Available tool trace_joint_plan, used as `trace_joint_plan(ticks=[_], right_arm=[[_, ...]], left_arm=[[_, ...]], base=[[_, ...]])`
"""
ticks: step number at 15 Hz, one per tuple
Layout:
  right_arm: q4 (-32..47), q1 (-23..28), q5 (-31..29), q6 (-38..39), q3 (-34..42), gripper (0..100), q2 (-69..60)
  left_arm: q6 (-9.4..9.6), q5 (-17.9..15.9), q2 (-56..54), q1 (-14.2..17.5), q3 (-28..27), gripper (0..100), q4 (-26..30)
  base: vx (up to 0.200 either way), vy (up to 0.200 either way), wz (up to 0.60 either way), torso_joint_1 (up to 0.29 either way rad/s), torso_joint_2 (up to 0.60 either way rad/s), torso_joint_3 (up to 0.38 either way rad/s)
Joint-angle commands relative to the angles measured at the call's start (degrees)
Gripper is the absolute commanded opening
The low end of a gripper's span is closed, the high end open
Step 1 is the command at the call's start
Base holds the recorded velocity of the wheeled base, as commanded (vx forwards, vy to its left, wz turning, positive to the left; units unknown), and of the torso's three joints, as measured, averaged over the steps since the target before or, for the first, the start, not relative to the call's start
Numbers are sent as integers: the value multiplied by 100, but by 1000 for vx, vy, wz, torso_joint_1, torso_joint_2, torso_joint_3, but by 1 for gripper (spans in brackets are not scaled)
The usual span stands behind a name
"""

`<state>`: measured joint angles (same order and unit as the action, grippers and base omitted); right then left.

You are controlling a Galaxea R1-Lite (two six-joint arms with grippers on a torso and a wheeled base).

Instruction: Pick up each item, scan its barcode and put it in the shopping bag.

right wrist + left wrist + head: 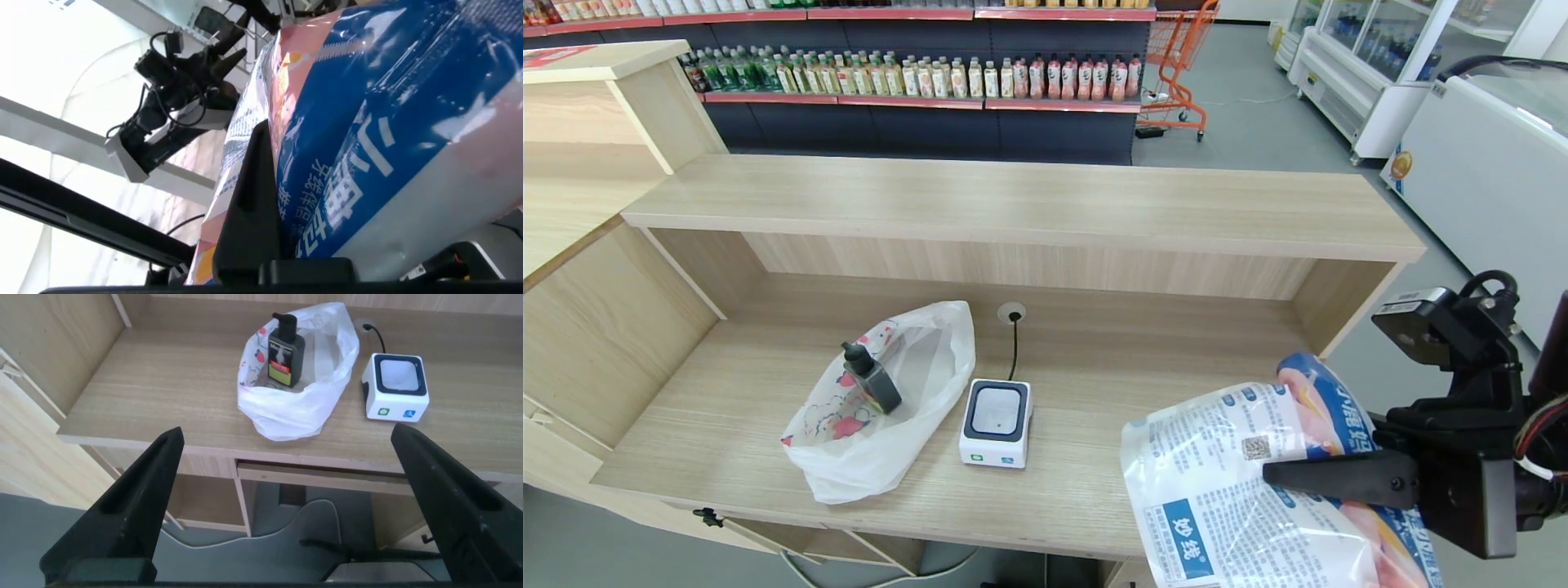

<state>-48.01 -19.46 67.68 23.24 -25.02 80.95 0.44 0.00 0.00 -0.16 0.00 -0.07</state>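
My right gripper (1327,478) is shut on a large blue, white and pink packet of dental floss picks, held up at the counter's front right corner, clear of the wood. The same packet (384,155) presses against one black finger (253,204) in the right wrist view. A white barcode scanner (996,422) with a dark window sits mid-counter. Left of it lies the white printed shopping bag (878,404), mouth open, with a dark pump bottle (872,380) standing in it. My left gripper (286,506) hangs open above and in front of the counter's front edge, facing the bag (298,392), bottle (285,355) and scanner (395,385).
The wooden counter (1094,359) has a raised ledge (1013,204) behind and side walls left and right. A black cable (1014,347) runs from the scanner to a grommet. Drink shelves (915,77), an orange cart (1180,61) and freezers (1462,122) stand beyond.
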Motion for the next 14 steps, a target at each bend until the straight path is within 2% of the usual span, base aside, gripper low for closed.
trace_joint_plan(ticks=[1, 14], right_arm=[[-7, -6, -9, -3, 23, 0, 97], [28, 21, -18, -144, 32, 0, -149]], left_arm=[[0, 0, 9, -2, 0, 100, -1], [0, 0, 9, -2, 0, 100, -1]], base=[[0, 0, 0, 0, 0, 0], [0, 0, 0, 0, 0, 0]])
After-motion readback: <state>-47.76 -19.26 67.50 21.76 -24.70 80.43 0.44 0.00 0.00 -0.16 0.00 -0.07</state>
